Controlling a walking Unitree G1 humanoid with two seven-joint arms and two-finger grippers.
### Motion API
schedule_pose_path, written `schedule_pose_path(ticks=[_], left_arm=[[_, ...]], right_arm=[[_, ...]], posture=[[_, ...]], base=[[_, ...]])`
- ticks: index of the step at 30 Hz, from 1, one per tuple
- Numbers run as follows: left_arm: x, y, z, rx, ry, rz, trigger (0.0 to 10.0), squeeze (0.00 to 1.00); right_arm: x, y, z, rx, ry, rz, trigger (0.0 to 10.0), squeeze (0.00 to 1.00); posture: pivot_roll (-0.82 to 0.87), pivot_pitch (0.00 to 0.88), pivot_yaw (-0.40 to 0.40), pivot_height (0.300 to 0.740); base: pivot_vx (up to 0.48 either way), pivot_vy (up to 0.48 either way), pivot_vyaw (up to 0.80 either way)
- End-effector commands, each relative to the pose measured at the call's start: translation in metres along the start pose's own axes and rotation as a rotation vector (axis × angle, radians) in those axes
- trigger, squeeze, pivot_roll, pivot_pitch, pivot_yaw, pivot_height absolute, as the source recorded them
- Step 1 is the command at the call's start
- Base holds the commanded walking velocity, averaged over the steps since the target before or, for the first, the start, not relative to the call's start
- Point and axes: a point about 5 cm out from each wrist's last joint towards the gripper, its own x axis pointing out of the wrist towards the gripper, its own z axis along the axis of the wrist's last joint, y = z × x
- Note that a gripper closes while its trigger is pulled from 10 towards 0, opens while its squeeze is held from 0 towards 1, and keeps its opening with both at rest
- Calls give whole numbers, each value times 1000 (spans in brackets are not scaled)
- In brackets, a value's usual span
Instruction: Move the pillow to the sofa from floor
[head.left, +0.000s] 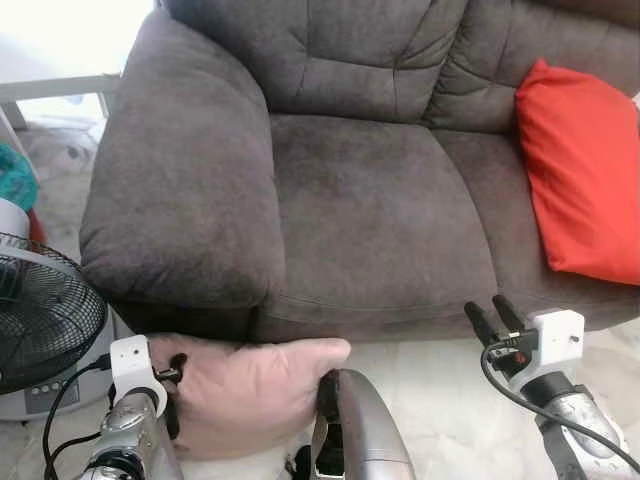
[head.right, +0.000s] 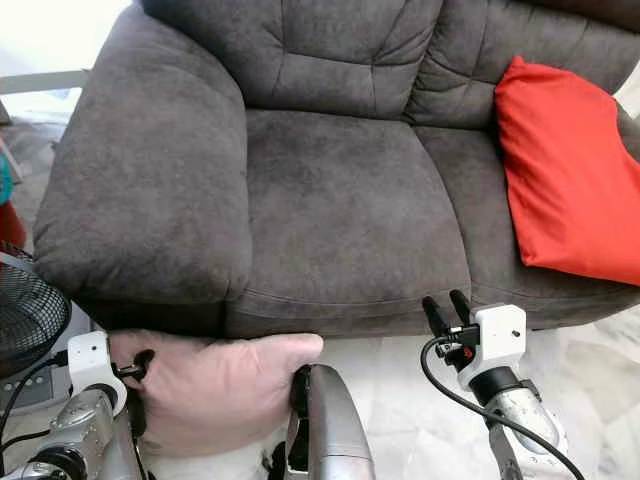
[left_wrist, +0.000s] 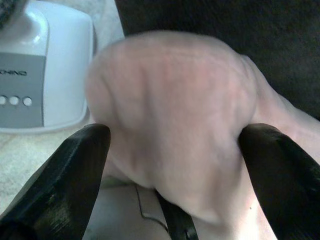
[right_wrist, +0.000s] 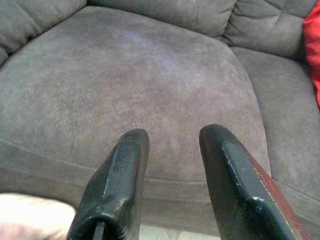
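Pink pillow (head.left: 250, 390) sits low by the sofa's (head.left: 360, 200) front edge, below the left armrest, clamped in the left gripper (left_wrist: 170, 145), one black finger (left_wrist: 75, 175) on each side. Right gripper (head.left: 493, 318) hovers at the seat's front edge, fingers slightly apart, holding nothing. Red cushion (head.left: 580, 180) lies on the right seat. Fan (head.left: 40, 320) stands at the sofa's left corner.

From my remote station I see a red cushion (head.left: 580, 180) at the far right and a floor fan (head.left: 40, 330) (white base, black grille) at left.
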Motion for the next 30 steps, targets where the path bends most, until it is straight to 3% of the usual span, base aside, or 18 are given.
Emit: schedule_pose_path(ticks=[1, 10, 11, 12, 13, 14, 30], left_arm=[[-1, -1, -1, 1, -10, 13, 10000, 0], [-1, -1, -2, -6, -5, 8, 10000, 0], [-1, -1, -4, -6, -1, 9, 9569, 0], [-2, -1, -4, -2, 1, 13, 4118, 0], [-2, -1, -4, -2, 1, 13, 4118, 0], [-1, 0, -4, 13, 5, 22, 0, 0], [0, 1, 2, 34, -22, 26, 0, 0]], right_arm=[[-6, -6, 2, -11, 18, -11, 10000, 0], [-9, -4, 6, -15, 37, 6, 10000, 0], [-10, -4, 6, -17, 42, 5, 10000, 0], [-10, -4, 6, -18, 47, 5, 10000, 0], [-10, -4, 6, -18, 47, 5, 10000, 0], [-11, -4, 6, -19, 50, 4, 10000, 0], [-8, -5, 3, -19, 59, 2, 10000, 0]], posture=[[-116, 227, -311, 540], [-135, 235, -323, 540], [-141, 237, -324, 540], [-141, 237, -324, 540], [-141, 237, -324, 540], [-147, 236, -323, 540], [-141, 224, -318, 540]], base=[[0, 0, 0], [0, 0, 0], [0, 0, 0], [0, 0, 0], [0, 0, 0], [0, 0, 0], [0, 0, 0]])
